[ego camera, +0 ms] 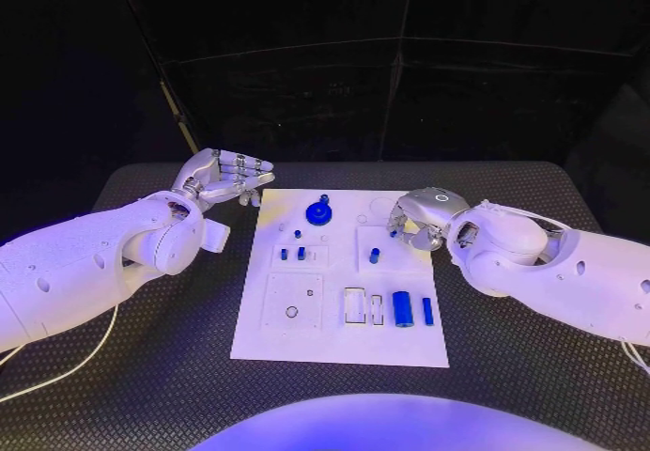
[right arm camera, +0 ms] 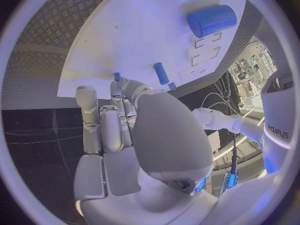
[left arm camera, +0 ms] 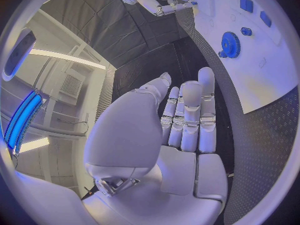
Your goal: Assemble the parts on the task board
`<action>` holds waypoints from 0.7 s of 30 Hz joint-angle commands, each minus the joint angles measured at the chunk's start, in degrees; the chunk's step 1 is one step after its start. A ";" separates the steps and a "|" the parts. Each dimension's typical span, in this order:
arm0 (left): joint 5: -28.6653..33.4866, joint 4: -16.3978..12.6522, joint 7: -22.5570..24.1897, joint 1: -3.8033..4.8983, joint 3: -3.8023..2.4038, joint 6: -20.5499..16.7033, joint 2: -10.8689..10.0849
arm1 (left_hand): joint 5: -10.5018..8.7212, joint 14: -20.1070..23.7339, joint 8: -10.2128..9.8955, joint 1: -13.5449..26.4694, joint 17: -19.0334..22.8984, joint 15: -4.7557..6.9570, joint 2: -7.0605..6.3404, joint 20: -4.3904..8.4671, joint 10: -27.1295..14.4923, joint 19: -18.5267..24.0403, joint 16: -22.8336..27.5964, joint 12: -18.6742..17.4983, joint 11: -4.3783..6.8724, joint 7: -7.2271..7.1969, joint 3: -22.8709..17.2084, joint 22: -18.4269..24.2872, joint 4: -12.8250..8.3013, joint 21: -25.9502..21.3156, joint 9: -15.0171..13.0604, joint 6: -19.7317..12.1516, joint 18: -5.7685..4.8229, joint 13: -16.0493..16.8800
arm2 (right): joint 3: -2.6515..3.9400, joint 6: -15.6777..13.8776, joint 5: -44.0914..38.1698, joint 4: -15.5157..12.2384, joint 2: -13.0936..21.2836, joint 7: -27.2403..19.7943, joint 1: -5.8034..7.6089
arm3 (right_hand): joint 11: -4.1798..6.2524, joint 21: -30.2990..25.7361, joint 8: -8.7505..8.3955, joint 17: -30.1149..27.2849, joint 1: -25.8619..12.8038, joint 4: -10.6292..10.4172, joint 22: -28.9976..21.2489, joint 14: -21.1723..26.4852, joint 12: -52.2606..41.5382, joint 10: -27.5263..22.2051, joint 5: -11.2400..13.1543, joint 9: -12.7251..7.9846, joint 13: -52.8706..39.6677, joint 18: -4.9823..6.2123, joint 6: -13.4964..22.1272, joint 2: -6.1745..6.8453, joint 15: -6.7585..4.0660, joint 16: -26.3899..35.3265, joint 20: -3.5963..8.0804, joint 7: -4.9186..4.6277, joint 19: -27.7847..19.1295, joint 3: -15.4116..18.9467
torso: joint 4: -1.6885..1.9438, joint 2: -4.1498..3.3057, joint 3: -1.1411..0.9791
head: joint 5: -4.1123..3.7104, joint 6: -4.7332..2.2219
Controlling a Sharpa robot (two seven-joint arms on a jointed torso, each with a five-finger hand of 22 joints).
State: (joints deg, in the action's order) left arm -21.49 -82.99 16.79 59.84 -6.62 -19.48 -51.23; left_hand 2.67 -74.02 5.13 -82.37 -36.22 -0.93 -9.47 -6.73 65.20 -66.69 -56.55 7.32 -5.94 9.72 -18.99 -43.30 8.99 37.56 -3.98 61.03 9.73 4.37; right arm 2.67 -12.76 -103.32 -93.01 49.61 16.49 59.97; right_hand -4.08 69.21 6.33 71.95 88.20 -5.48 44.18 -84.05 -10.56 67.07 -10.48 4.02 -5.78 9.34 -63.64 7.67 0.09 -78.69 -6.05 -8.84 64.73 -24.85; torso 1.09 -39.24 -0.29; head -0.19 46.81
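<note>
Judging by the task board [ego camera: 271, 338], we are mid-assembly: a blue gear [ego camera: 319, 212] stands beside our empty left hand [ego camera: 220, 178], fingers loosely apart. Loose cylinders [ego camera: 402, 303] lie in front of our right hand [ego camera: 417, 221], whose fingertips seem to pinch a small blue part [right arm camera: 116, 77], though we cannot tell for sure.

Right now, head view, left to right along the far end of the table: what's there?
left hand → blue gear on the task board → right hand

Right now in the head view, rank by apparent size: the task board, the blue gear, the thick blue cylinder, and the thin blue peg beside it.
1. Task board, by far the largest.
2. Blue gear.
3. Thick blue cylinder; close to the gear in size, so the order of these two is unsure.
4. Thin blue peg, clearly the slimmest.
</note>
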 commanded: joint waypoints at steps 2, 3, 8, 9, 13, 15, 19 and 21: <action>0.84 0.00 1.34 0.07 -0.07 -0.29 0.16 | 0.08 -0.02 -0.11 -0.03 0.05 0.12 0.30 0.03 0.08 -0.10 0.17 0.25 0.17 0.02 0.15 0.05 -0.23 -0.33 0.03 0.31 0.80 -0.01 | 0.08 -2.97 0.51 -2.21 0.64 0.18 0.11 | -0.42 0.35 -0.28 0.14 -0.72 0.14 0.08 -2.89 0.25 0.17 0.26 -0.06 0.09 -0.88 -0.03 -0.09 -0.31 -0.44 0.23 0.23 0.04 -0.48 | 0.08 -0.09 -0.04 | -0.04 0.00; 0.85 0.02 1.34 0.07 -0.07 -0.26 0.19 | 0.08 -0.02 -0.11 -0.03 0.05 0.12 0.30 0.03 0.08 -0.10 0.17 0.25 0.17 0.02 0.15 0.05 -0.23 -0.33 0.03 0.31 0.80 -0.01 | 0.10 -3.18 0.67 -2.78 0.84 0.17 0.12 | -0.43 0.37 -0.30 0.18 -0.80 0.18 0.11 -2.89 0.26 0.18 0.26 -0.07 0.12 -0.88 -0.04 -0.07 -0.31 -0.47 0.23 0.23 0.04 -0.57 | 0.07 -0.08 -0.03 | -0.02 0.01; 0.87 0.05 1.37 0.07 -0.07 -0.14 0.29 | 0.08 0.02 -0.12 -0.14 0.31 0.11 0.40 0.04 0.06 -0.16 0.33 0.27 0.14 0.07 0.07 0.11 -0.26 -0.40 0.04 0.31 0.79 -0.02 | 0.31 -4.00 1.27 -5.78 1.81 0.16 0.15 | -0.43 0.44 -0.35 0.25 -1.23 0.25 0.17 -2.91 0.28 0.30 0.37 -0.06 0.20 -0.89 -0.12 0.07 -0.30 -0.56 0.21 0.22 0.03 -0.82 | 0.03 0.00 0.02 | -0.02 0.10; 0.87 0.06 1.37 0.07 -0.07 -0.13 0.31 | 0.08 0.02 -0.12 -0.14 0.31 0.11 0.40 0.04 0.06 -0.16 0.33 0.27 0.14 0.07 0.07 0.11 -0.26 -0.40 0.04 0.31 0.79 -0.02 | 0.37 -4.11 1.36 -6.33 1.95 0.17 0.16 | -0.42 0.46 -0.36 0.26 -1.40 0.27 0.18 -2.91 0.28 0.35 0.44 -0.06 0.23 -0.89 -0.16 0.12 -0.30 -0.58 0.21 0.23 0.02 -0.90 | 0.04 -0.01 0.04 | -0.03 0.09; 0.87 0.12 1.36 0.07 -0.07 -0.05 0.43 | 0.08 0.02 -0.12 -0.14 0.31 0.11 0.40 0.04 0.06 -0.16 0.33 0.27 0.14 0.07 0.07 0.11 -0.26 -0.40 0.04 0.31 0.79 -0.02 | 0.51 -4.35 1.56 -7.82 2.21 0.19 0.17 | -0.41 0.47 -0.37 0.27 -1.52 0.29 0.18 -2.91 0.28 0.38 0.49 -0.06 0.25 -0.89 -0.20 0.15 -0.30 -0.60 0.20 0.24 0.01 -0.96 | 0.09 0.00 0.03 | -0.21 0.17; 0.87 0.17 1.31 0.07 -0.07 0.01 0.50 | 0.08 0.02 -0.12 -0.14 0.31 0.11 0.40 0.04 0.06 -0.16 0.33 0.27 0.14 0.07 0.07 0.11 -0.26 -0.40 0.04 0.31 0.79 -0.02 | 0.55 -4.26 1.62 -8.06 2.26 0.23 0.18 | -0.40 0.51 -0.41 0.34 -1.75 0.33 0.24 -2.92 0.30 0.42 0.59 -0.06 0.30 -0.90 -0.22 0.25 -0.30 -0.67 0.20 0.25 0.03 -1.08 | 0.13 0.02 0.01 | -0.33 0.17; 0.87 0.22 1.25 0.08 -0.07 0.07 0.57 | 0.08 0.05 -0.13 -0.16 0.45 0.10 0.44 0.04 0.03 -0.18 0.42 0.27 0.12 0.09 0.05 0.14 -0.25 -0.44 0.04 0.29 0.79 -0.03 | 0.60 -2.89 1.48 -7.29 2.28 0.53 0.22 | -0.60 0.45 -0.90 0.17 -2.59 0.56 0.04 -2.87 0.74 -0.12 1.12 -0.18 0.65 -0.87 0.33 0.83 -0.16 -0.65 0.11 0.06 -0.20 -1.54 | 0.07 -0.01 0.07 | -0.24 0.09; 0.87 0.24 1.22 0.08 -0.07 0.10 0.59 | 0.08 0.05 -0.13 -0.16 0.45 0.10 0.44 0.04 0.03 -0.18 0.42 0.27 0.12 0.09 0.05 0.14 -0.25 -0.44 0.04 0.29 0.79 -0.03 | 0.60 -1.82 1.19 -6.54 2.14 0.72 0.24 | -0.80 0.33 -1.30 -0.07 -3.13 0.59 -0.19 -2.80 1.09 -0.63 1.46 -0.26 0.90 -0.85 0.85 1.22 0.01 -0.54 -0.01 -0.14 -0.40 -1.72 | 0.08 -0.02 0.10 | -0.27 0.07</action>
State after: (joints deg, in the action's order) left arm -21.01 -82.72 17.05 59.84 -6.62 -19.53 -50.72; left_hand 2.67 -74.02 5.13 -82.37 -35.82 -0.93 -9.47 -6.73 65.20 -66.70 -56.32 7.32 -5.93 9.72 -18.99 -43.24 8.99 37.34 -3.98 61.03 9.72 4.38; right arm 3.23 -15.53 -101.99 -99.93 51.81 16.71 60.10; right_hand -4.85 69.42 5.25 72.05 85.50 -4.88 44.12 -84.05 -9.66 66.71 -9.30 3.81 -4.97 9.34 -63.10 8.92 0.10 -79.04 -6.05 -8.99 64.72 -26.22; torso 1.16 -39.24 -0.23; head -0.46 46.90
